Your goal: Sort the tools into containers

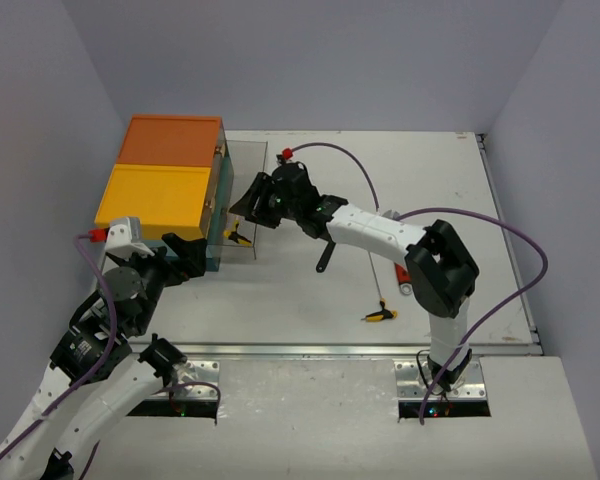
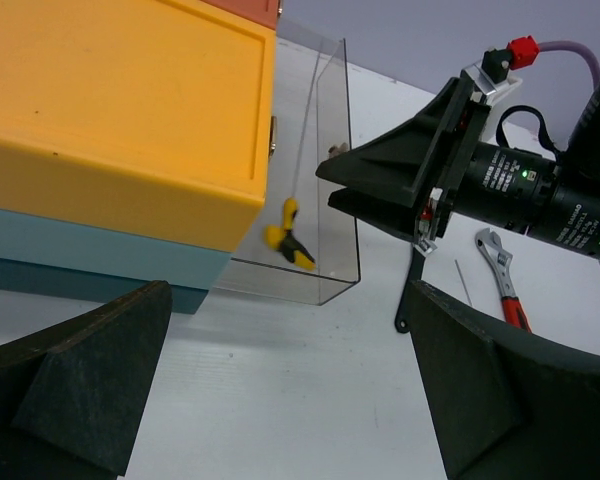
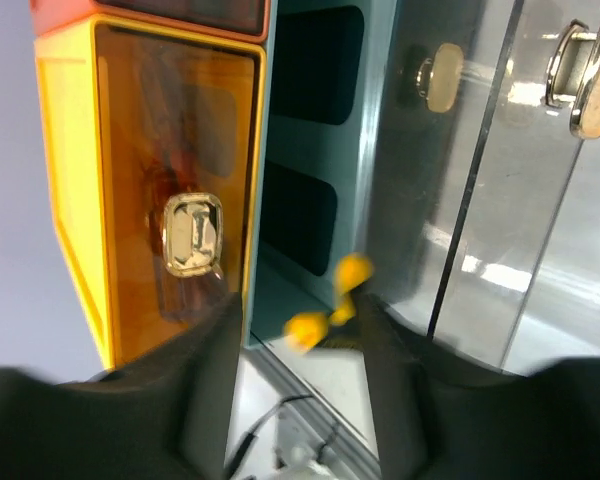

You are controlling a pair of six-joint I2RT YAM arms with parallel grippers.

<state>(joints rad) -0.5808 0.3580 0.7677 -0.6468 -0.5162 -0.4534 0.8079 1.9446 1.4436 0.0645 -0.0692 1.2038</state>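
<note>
**Item 1. Loose tools, near half of the table.** A yellow-handled tool (image 1: 380, 315) lies nearest you. Beyond it are a red-handled wrench (image 2: 500, 270) and a straight black-handled tool. All three are unsorted and well apart from the containers.

**Item 2. Left gripper (image 1: 185, 252).** Its fingers are spread fully wide and hold nothing. It hovers near the front corner of the teal box unit (image 2: 80, 255); contact cannot be told. Keep it parked there, outside the drawer's travel.

**Item 3. Clear drawer (image 2: 330, 200).** It is pulled out from under the yellow top (image 2: 110, 100). The yellow-handled hex key lies inside on its floor, near the box end. The right wrist view shows it blurred.

**Item 4. Right gripper (image 2: 325, 186).** It sits just above the drawer with its fingers partly parted, gripping nothing. The hex key lies below them, apart from both pads.

- Step in hand, as judged: the drop into the drawer.
- Let the hex key settle first.
- Open a little wider, then lift straight up. A sideways exit risks catching the thin clear wall and dragging the drawer.
- Check that the handle and long shaft lie inside the walls before any push to close.

**Item 5. Box front.** A brass latch (image 3: 193, 235) sits on the yellow compartment's face. Steer your fingers wide of it.
</note>
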